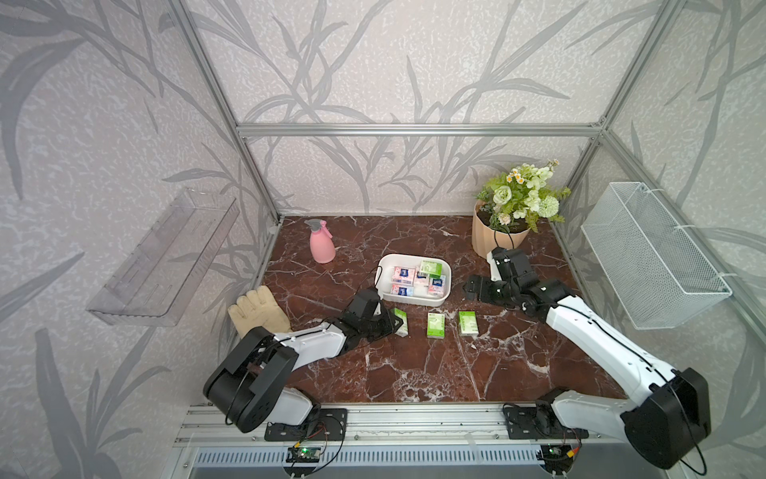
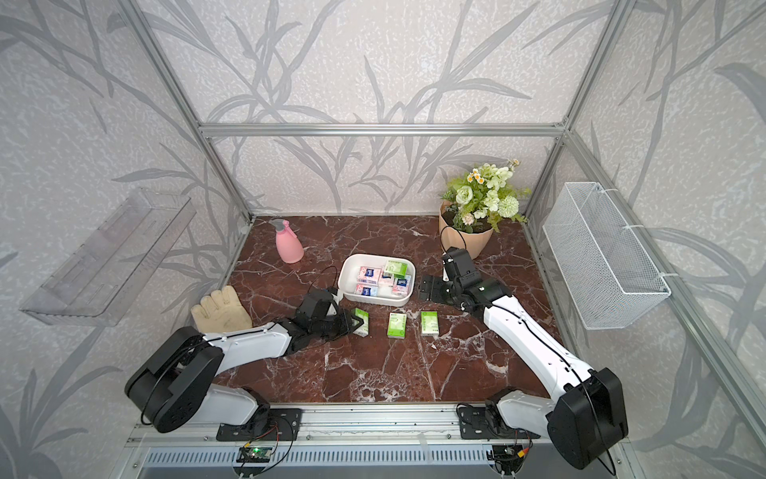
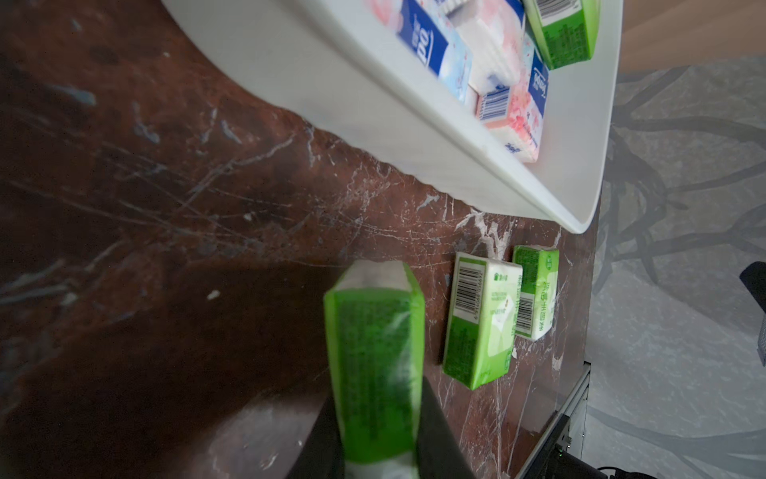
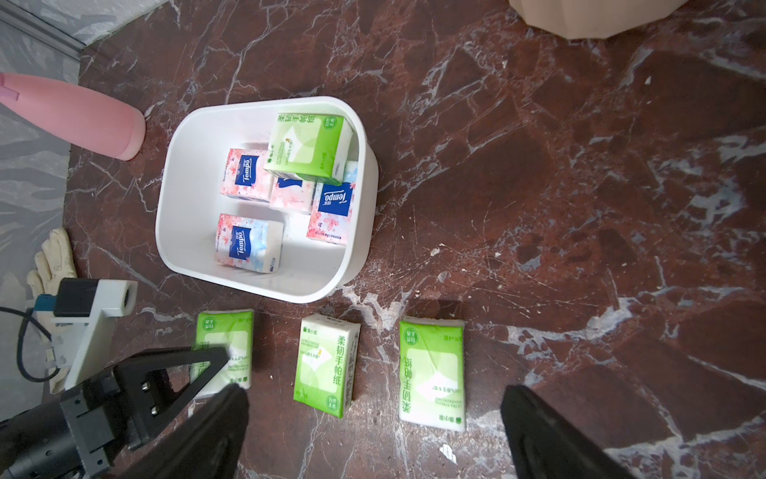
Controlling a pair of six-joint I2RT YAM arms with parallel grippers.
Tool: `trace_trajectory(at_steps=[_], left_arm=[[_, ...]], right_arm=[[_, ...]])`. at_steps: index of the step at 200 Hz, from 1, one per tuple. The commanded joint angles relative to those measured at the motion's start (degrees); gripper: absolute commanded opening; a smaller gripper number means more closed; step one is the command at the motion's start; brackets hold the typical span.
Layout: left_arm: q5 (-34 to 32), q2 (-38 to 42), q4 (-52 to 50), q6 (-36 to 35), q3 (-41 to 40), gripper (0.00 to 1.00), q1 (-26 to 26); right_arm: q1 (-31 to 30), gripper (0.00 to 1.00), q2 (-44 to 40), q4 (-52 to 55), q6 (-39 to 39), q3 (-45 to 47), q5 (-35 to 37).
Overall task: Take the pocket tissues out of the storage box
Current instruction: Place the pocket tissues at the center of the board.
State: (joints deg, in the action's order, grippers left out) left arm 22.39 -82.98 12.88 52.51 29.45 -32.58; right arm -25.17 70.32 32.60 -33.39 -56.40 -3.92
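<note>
- Storage box (image 1: 386,274) (image 2: 347,274): a shallow white tub standing near the middle of the red-brown marble table (image 1: 414,373), seen in both top views.
- Pocket tissues inside the box: five remain.
  - A green-and-white packet (image 4: 309,145) lies in the far right corner, partly on top of others.
  - Three pink packets (image 4: 246,174) with dark blue labels fill the middle and right side.
  - A pale blue packet (image 4: 248,242) lies apart from them by the near wall.
- Pocket tissues outside the box: three green-and-white packets lie in a row on the side nearer the arm bases.
  - The middle packet (image 1: 435,325) (image 4: 327,363) and the right-hand packet (image 1: 468,323) (image 4: 432,369) lie flat on the table, near each other but apart.
- Left end effector (image 1: 396,322): clamped on the held packet (image 1: 402,321) (image 3: 375,352), the leftmost of the row.
  - The two fingers (image 3: 439,431) press its broad faces, and the packet is turned on edge.
  - Whether it touches the table cannot be told.
- Right end effector (image 1: 471,289): jaws spread wide and gripping nothing, just beside the right end of the box.
- Surroundings:
  - A pink spray bottle (image 1: 322,242) stands behind the box to the left.
  - A pale glove (image 1: 257,313) lies at the table's left edge.
  - A flower pot (image 1: 497,240) stands in the far right corner.
  - A wire basket (image 1: 650,257) and a clear shelf (image 1: 166,257) hang on the side walls.
</note>
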Motion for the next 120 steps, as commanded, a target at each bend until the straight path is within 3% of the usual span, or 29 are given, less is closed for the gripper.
trace_trajectory(at_steps=[1, 31, 66, 120], left_arm=[[1.1, -1.6, 0.4, -0.8, 2.6, 0.17, -0.3], [-0.2, -2.7, -3.0, -1.6, 3.5, 0.26, -0.3], [-2.1, -1.8, -6.3, -2.1, 3.4, 0.46, -0.3], [-7.3, 2.0, -14.5, -6.3, 5.3, 0.62, 0.8]], right_arm=[[0.2, 0.99, 0.3, -0.6, 0.1, -0.1, -0.1], [0.2, 0.99, 1.2, 1.6, 2.4, -1.2, 0.7], [0.1, 0.99, 1.7, 3.7, 4.3, -2.5, 1.8], [-0.2, 0.99, 2.9, 5.4, 7.3, -4.5, 1.5]])
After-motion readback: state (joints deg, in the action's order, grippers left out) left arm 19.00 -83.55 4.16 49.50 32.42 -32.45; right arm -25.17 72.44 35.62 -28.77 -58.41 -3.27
